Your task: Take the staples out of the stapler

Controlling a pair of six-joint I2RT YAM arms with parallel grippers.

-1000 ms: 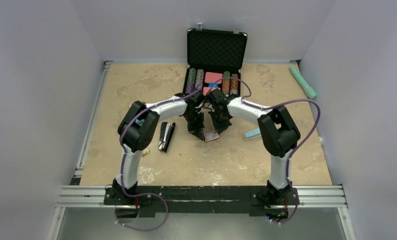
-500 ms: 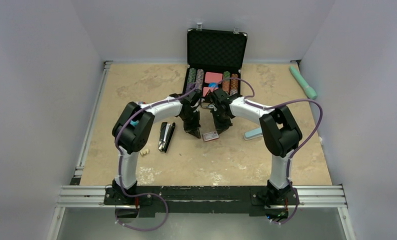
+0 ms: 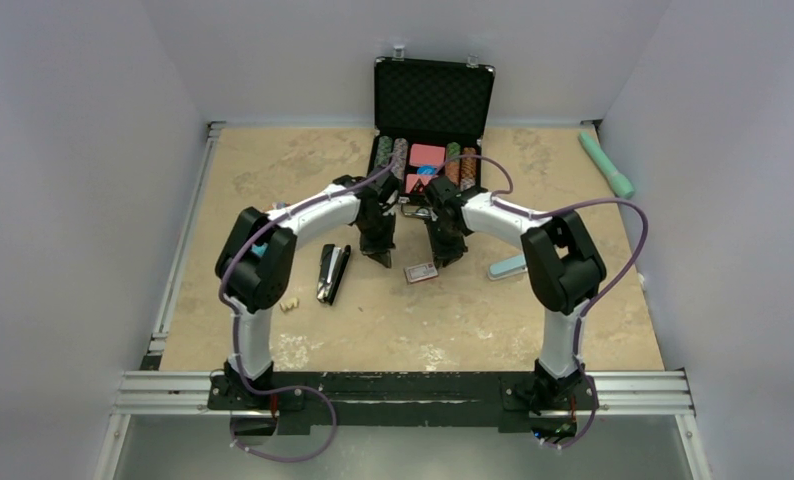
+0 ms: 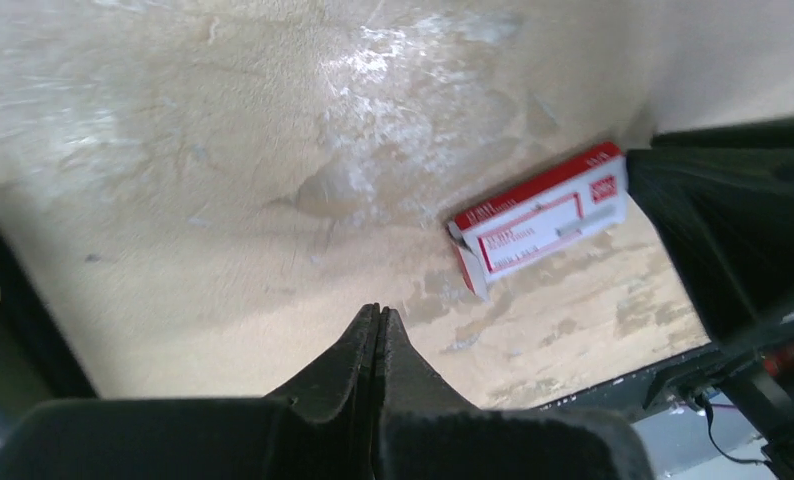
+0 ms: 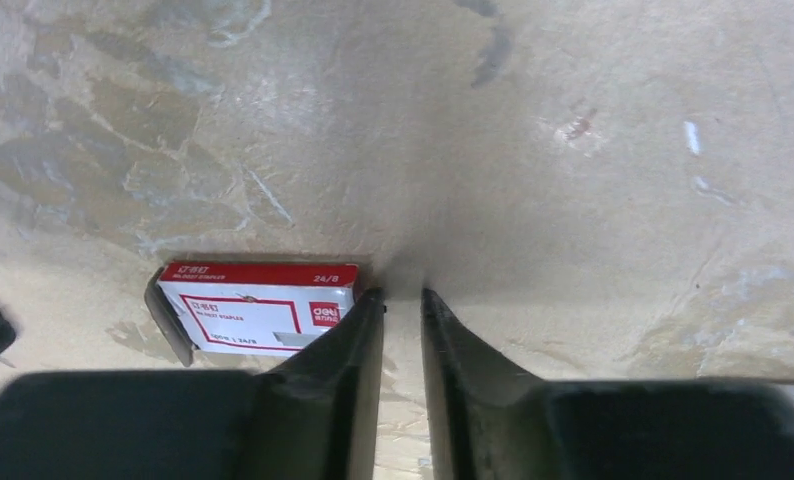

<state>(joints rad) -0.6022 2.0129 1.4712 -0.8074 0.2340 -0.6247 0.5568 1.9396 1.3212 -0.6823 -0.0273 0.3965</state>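
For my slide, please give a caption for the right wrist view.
Right end effector, slightly open and empty, beside a red-and-white staple box.

Cannot tell from above whether the stapler [image 3: 332, 272] lies open or shut: too small. Lower right corner of the red-and-white box [image 5: 243, 305] covered by the right gripper [image 5: 401, 300]. Small print unreadable in the blurred left wrist view.

Two white arms [image 3: 318, 210], bulky black joints [image 3: 263, 262], purple cables [image 3: 635, 225] looped alongside, black bases [image 3: 243, 388], matte black tapered tool fingers [image 5: 345, 350], blue object [image 3: 271, 243] on table past left elbow
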